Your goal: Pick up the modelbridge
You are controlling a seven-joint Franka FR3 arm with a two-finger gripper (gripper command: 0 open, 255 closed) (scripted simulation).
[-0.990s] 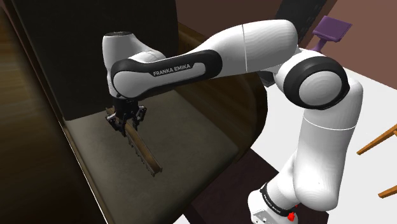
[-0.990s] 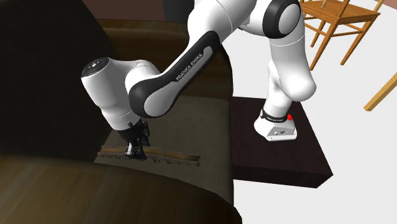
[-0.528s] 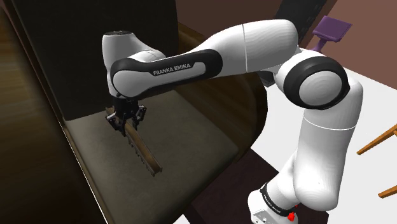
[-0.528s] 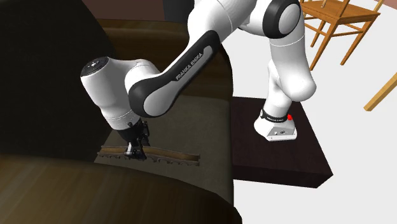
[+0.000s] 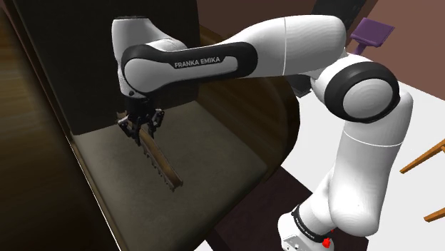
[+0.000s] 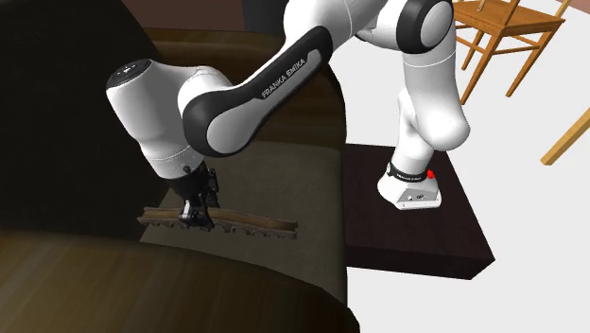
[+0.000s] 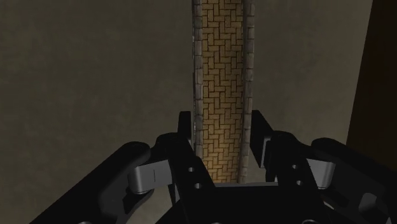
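The model bridge [image 5: 161, 165] is a long narrow brown strip with a brick-patterned deck [image 7: 222, 76]. It hangs just above the olive seat cushion [image 5: 214, 153] of a dark armchair. My gripper [image 5: 141, 131] is shut on it near its far end, close to the backrest, one black finger on each long side [image 7: 186, 130]. In the second exterior view the bridge [image 6: 255, 222] lies nearly level under the gripper [image 6: 197, 215], most of its length reaching out toward that view's right.
The chair's dark backrest [image 5: 85, 57] rises close behind the gripper, and a dark armrest [image 6: 142, 284] runs alongside the seat. My base stands on a dark box [image 6: 416, 236]. A wooden chair [image 6: 496, 38] and a purple chair [image 5: 372, 32] stand farther off.
The hand has risen a little with the bridge clasped in it, so the bridge now sits higher over the cushion. The upper arm has swung slightly upward.
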